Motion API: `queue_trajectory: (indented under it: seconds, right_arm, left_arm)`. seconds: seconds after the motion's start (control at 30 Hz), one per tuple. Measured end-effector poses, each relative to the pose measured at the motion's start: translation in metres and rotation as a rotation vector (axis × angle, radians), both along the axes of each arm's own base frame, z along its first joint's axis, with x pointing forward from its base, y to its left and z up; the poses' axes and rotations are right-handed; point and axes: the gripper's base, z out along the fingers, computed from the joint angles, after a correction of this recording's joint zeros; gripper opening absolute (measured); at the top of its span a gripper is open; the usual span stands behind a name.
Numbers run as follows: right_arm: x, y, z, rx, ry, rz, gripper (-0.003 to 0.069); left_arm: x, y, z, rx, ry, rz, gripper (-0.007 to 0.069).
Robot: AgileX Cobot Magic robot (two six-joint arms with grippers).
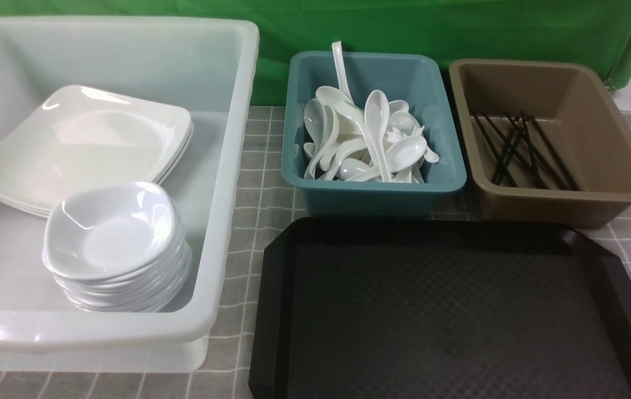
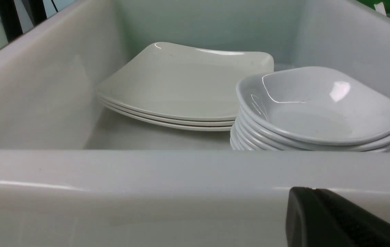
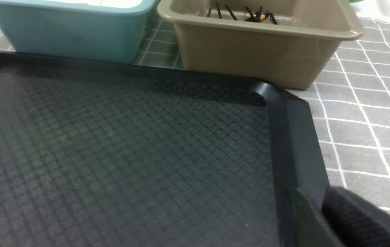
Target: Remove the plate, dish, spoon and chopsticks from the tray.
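The large black rectangular plastic tray (image 1: 448, 310) with cut corners and a diamond-textured surface is lying bare on the grey checked cloth (image 1: 263, 166) covering the worktop, and it serves as the landmark here. Beyond the tray's left edge, the big translucent white tub (image 1: 227, 166) is holding a stack of large glossy white rounded-square plates (image 1: 88, 144) toward its far side and a stack of small bluish-white dishes (image 1: 116, 244) nearer its front wall, the dish stack just beside the plates. Directly behind the tray, the teal plastic tub (image 1: 373, 188) is holding a heap of glossy white soup spoons (image 1: 371, 141), one handle leaning up against its back wall. Behind the tray's far right corner, the brown plastic tub (image 1: 559, 194) is holding the thin black chopsticks (image 1: 523, 149), lying crossed on its floor. The left pincer (image 2: 339, 219) is showing only as a dark edge in its wrist view, outside the white tub's near wall; it is clenched on nothing. The right pincer (image 3: 349, 219) is sitting over the tray's right rim, only partly in view, and I cannot tell whether it is released or clenched.
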Motion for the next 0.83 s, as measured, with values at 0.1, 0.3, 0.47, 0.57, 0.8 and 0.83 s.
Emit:
queue_trajectory:
  seconds: [0.1, 0.3, 0.47, 0.57, 0.8, 0.83]
  right_arm:
    - [0.0, 0.0, 0.0, 0.0, 0.0, 0.0, 0.0149]
    - [0.0, 0.0, 0.0, 0.0, 0.0, 0.0, 0.0162]
    - [0.0, 0.0, 0.0, 0.0, 0.0, 0.0, 0.0169]
    - [0.0, 0.0, 0.0, 0.0, 0.0, 0.0, 0.0178]
    - [0.0, 0.0, 0.0, 0.0, 0.0, 0.0, 0.0195]
    - [0.0, 0.0, 0.0, 0.0, 0.0, 0.0, 0.0195]
  left_arm:
    - [0.0, 0.0, 0.0, 0.0, 0.0, 0.0, 0.001]
    - [0.0, 0.0, 0.0, 0.004, 0.0, -0.001, 0.001]
    - [-0.0001, 0.0, 0.0, 0.004, -0.001, -0.001, 0.001]
    - [-0.0001, 0.0, 0.0, 0.005, -0.001, -0.001, 0.001]
    - [-0.0001, 0.0, 0.0, 0.007, -0.001, -0.001, 0.001]
    - [-0.0001, 0.0, 0.0, 0.007, -0.001, -0.001, 0.001]
